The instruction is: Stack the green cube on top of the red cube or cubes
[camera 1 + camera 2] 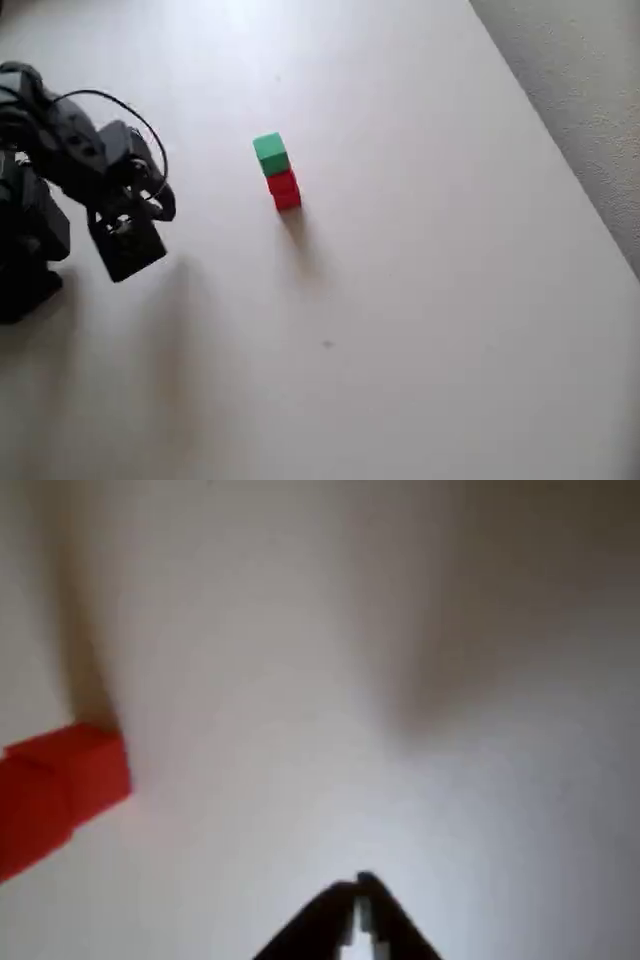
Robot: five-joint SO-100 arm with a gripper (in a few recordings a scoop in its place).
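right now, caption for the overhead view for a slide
Green cube stacked atop two red cubes on the white table, black arm's gripper apart at left.

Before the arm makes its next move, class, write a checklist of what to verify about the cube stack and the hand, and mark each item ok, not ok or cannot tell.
1. Green cube sits on top of the red cubes: ok.
2. Red cubes stacked one on the other, standing on the table: ok.
3. Hand closed and holding nothing: ok in the wrist view.
4. Hand clear of the stack, off to its left in the overhead view: ok.
5. Green cube squarely centred on the stack: cannot tell.
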